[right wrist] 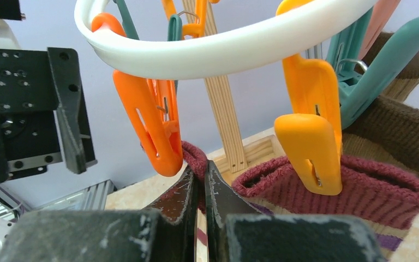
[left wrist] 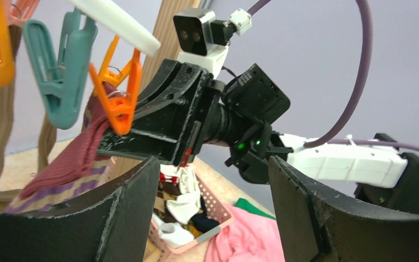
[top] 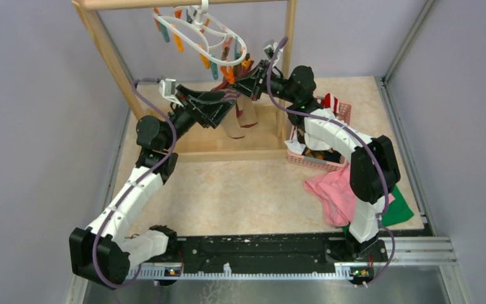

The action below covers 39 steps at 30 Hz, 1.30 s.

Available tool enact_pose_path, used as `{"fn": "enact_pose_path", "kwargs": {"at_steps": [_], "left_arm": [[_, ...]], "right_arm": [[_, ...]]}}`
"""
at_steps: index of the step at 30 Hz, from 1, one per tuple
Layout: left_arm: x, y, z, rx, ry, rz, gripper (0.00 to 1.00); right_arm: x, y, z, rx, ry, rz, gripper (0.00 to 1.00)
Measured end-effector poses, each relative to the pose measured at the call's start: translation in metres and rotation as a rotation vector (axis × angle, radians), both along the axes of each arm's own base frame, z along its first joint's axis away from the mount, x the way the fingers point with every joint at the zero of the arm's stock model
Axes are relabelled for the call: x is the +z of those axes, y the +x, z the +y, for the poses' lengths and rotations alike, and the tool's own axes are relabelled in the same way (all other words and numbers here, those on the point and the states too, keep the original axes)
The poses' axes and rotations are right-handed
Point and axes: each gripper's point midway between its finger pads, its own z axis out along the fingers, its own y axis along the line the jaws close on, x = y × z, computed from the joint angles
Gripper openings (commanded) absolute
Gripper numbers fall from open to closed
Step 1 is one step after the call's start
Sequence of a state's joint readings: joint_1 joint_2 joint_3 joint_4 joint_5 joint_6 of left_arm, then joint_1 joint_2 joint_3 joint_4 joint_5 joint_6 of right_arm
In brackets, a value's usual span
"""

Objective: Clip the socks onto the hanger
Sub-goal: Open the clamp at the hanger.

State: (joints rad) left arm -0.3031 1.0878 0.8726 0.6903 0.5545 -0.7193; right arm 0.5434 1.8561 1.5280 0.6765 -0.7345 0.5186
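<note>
Under the top bar of the wooden rack [top: 111, 57], at the far side of the table, the hanger [top: 202, 35] hangs tilted, its white ring carrying orange and teal clips. A striped sock [right wrist: 371, 191], tan with a maroon cuff, hangs from the ring's right-hand end. One orange clip [right wrist: 305, 136] is clamped on the cuff, and a second orange clip [right wrist: 153, 125] touches the cuff's other edge. A brown sock [right wrist: 398, 136] hangs just behind it, next to a teal clip [right wrist: 382, 60]. The right gripper [right wrist: 201, 183] has its fingers pressed together and appears to nip the maroon cuff edge directly below the second orange clip. The left gripper [left wrist: 213, 169] faces it from the left at close range, with its fingers spread wide and nothing between them. The table top [top: 240, 190] is a beige, stone-patterned surface, and the rack's base frame rests flat on it. A pink basket [top: 319, 163] stands on the table just right of the rack's right post and holds loose socks [left wrist: 183, 204], white and dark ones among them. A pink cloth [top: 332, 193] lies crumpled directly in front of the basket, touching a green cloth [top: 400, 212] near the table's right edge; the right arm hides part of both. A metal rail [top: 411, 250] runs along the near edge and carries both arm bases. Plain lavender-grey walls [top: 38, 95] enclose the table on the left, rear and right, with a metal strip in the far right corner.
</note>
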Motion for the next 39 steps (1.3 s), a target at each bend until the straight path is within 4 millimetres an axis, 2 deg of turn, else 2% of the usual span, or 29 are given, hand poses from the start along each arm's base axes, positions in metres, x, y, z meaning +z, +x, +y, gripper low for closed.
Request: {"fn": "enact_pose_path", "kwargs": {"at_steps": [4, 9, 12, 19, 28, 39], "left_arm": [[0.012, 0.003, -0.005, 0.018, -0.021, 0.060, 0.83], [0.029, 0.022, 0.002, 0.101, -0.049, 0.096, 0.83], [0.025, 0.036, 0.003, 0.138, -0.047, 0.137, 0.81], [0.002, 0.063, 0.002, 0.195, -0.002, 0.211, 0.76], [0.004, 0.077, 0.002, 0.231, 0.030, 0.181, 0.71], [-0.001, 0.089, -0.001, 0.241, 0.043, 0.173, 0.71]], "right_arm": [[-0.002, 0.002, -0.001, -0.004, -0.006, 0.008, 0.00], [-0.003, 0.002, -0.001, -0.005, -0.007, 0.011, 0.00], [-0.003, 0.002, -0.001, -0.005, -0.007, 0.011, 0.00], [-0.003, 0.003, -0.002, -0.007, -0.007, 0.012, 0.00], [-0.005, 0.004, -0.001, -0.007, -0.009, 0.016, 0.00], [-0.005, 0.004, -0.001, -0.008, -0.010, 0.017, 0.00]]}}
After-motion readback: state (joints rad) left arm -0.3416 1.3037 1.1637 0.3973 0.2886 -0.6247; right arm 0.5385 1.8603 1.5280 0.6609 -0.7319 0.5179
